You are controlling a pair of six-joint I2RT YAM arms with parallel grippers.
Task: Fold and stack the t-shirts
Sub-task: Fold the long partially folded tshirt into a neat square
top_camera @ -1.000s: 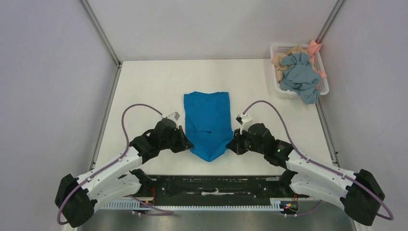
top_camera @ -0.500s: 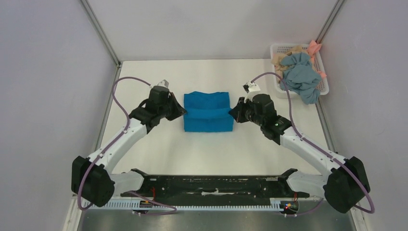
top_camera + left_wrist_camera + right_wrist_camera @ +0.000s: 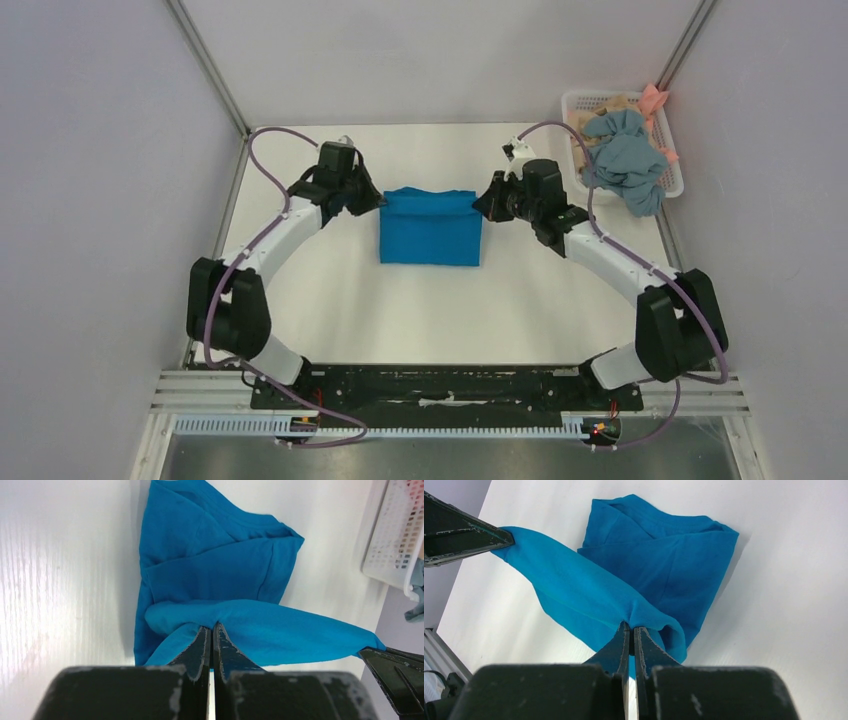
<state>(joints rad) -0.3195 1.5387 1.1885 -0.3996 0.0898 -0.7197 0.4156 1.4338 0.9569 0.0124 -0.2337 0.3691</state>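
A blue t-shirt (image 3: pixel 430 228) lies folded on the white table, its upper layer stretched between my two grippers at the far edge. My left gripper (image 3: pixel 378 203) is shut on the shirt's far left corner; in the left wrist view (image 3: pixel 211 626) the cloth (image 3: pixel 220 570) bunches at the fingertips. My right gripper (image 3: pixel 480 206) is shut on the far right corner; in the right wrist view (image 3: pixel 631 626) the blue cloth (image 3: pixel 659 555) is pinched too. The held edge hangs taut above the lower layers.
A white basket (image 3: pixel 676 180) stands at the back right, holding a grey-blue shirt (image 3: pixel 622 160) and tan and pink cloth. It also shows in the left wrist view (image 3: pixel 395 535). Grey walls close in the table (image 3: pixel 330 300) on three sides.
Both grippers carried the shirt's near edge away from the arms' bases to the far edge, folding the shirt in half. Both arms are now stretched far out.
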